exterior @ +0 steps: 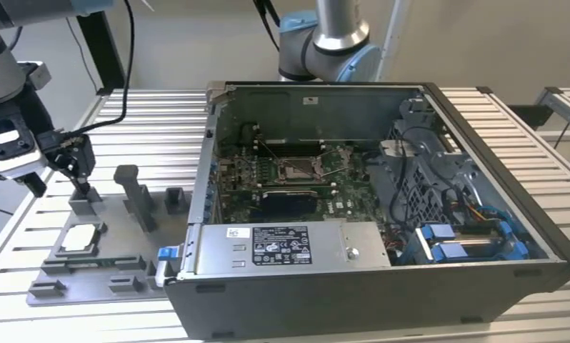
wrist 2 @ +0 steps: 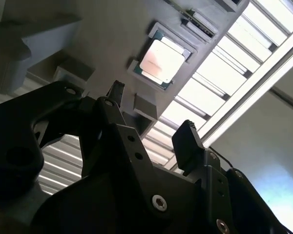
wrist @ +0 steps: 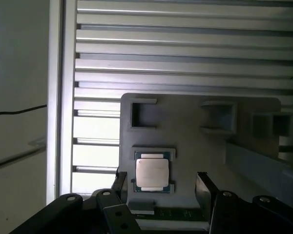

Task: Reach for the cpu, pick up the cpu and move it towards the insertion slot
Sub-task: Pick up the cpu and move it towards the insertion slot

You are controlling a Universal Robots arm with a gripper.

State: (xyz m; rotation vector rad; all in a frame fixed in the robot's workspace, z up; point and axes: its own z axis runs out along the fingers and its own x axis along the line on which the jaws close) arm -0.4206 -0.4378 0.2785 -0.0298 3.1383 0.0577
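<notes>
The cpu (exterior: 80, 238) is a small square chip with a silver top, lying flat in a recess of the grey fixture plate (exterior: 104, 268) at the exterior view's left. My gripper (exterior: 78, 182) hangs above the plate, a little farther back than the chip and apart from it. In both wrist views the cpu (wrist 2: 161, 61) (wrist: 152, 173) shows beyond the black fingers (wrist 2: 188, 141) (wrist: 203, 187). The gripper (wrist 2: 151, 117) (wrist: 161, 187) is open with nothing between its fingers. The insertion slot (exterior: 299, 168), a shiny metal frame on green board, sits inside the open computer case (exterior: 513, 214).
Upright grey blocks (exterior: 137, 196) stand on the fixture plate beside the gripper. The case's side wall (exterior: 211, 157) rises between the plate and the socket. A second arm's base (exterior: 323, 43) stands behind the case. Everything rests on a slatted aluminium table (exterior: 151, 121).
</notes>
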